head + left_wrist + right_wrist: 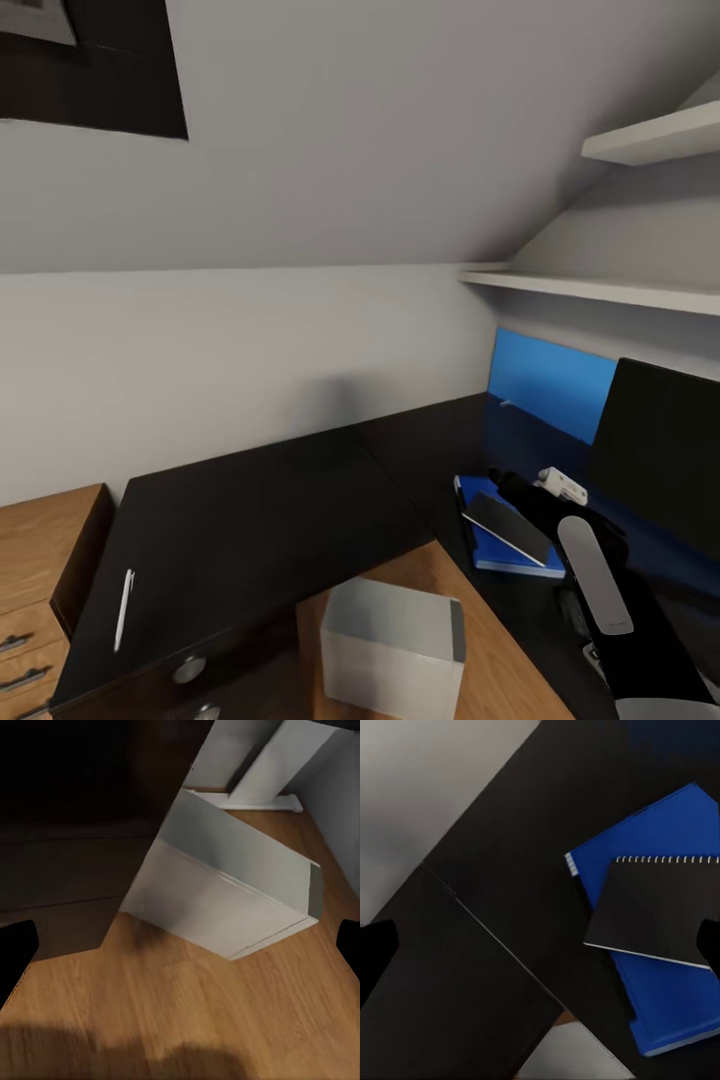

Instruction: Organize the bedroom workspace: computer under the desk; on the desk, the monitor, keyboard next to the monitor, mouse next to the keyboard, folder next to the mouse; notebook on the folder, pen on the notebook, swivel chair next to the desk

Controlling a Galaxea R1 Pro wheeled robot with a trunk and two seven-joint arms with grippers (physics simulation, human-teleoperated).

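Resting on the blue folder (675,1005) atop the black desk (250,520), the notebook (660,907) is overlooked by the released right gripper (540,945); the pen (124,607) is seen well apart, the computer (225,896) below, left gripper (180,945) spread.

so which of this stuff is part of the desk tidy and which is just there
Part of the job:
desk
folder
notebook, lying on the folder
pen
computer
monitor

Just there:
wood cabinet
wall shelves
blue wall panel
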